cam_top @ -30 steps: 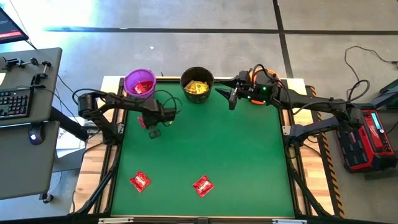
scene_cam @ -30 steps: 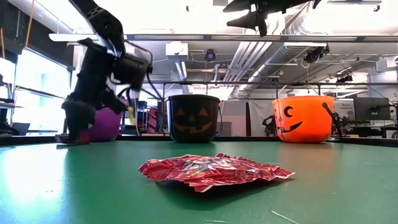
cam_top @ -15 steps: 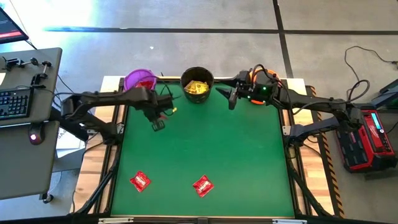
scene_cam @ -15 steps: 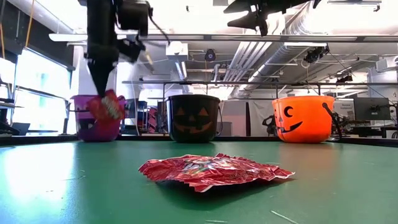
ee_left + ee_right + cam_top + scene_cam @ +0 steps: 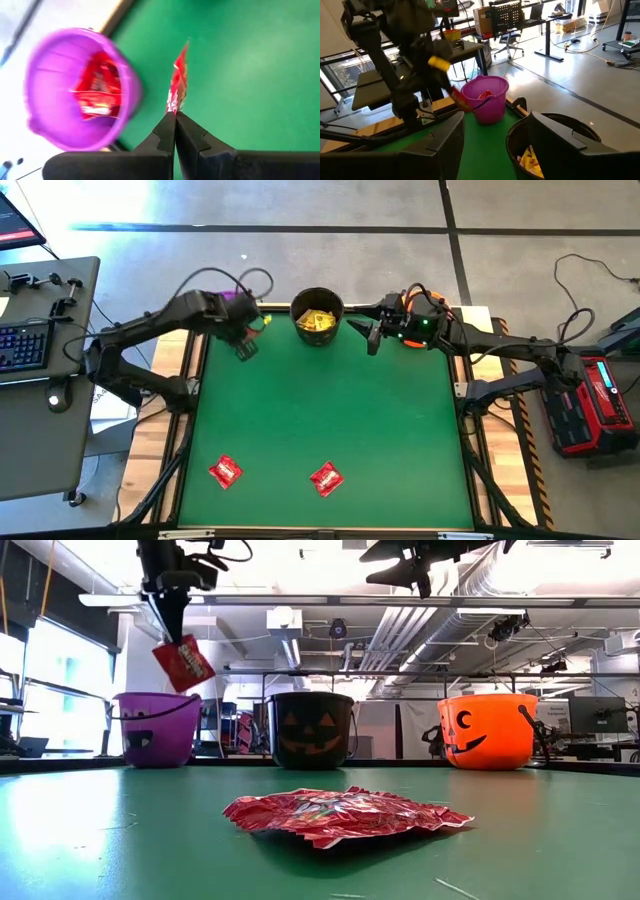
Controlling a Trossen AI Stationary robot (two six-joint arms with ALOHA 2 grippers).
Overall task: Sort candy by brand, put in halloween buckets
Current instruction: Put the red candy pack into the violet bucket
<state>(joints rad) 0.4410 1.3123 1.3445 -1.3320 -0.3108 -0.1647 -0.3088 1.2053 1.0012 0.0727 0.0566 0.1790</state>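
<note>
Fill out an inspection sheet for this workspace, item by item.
Surface: green table top, two red packets near its front edge.
Job's things: purple bucket holds red packets; black bucket holds yellow ones; orange bucket partly under the right arm.
Clutter: nothing seen.
Grippers: left gripper shut on a red packet, lifted beside the purple bucket; right gripper open, near the black bucket.
Cables: loops at the left arm; floor cables at right.
Surroundings: side desk with keyboard.

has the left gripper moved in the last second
Yes. In the low view the left gripper, shut on a red packet, has risen from table level beside the purple bucket to well above its rim.
</note>
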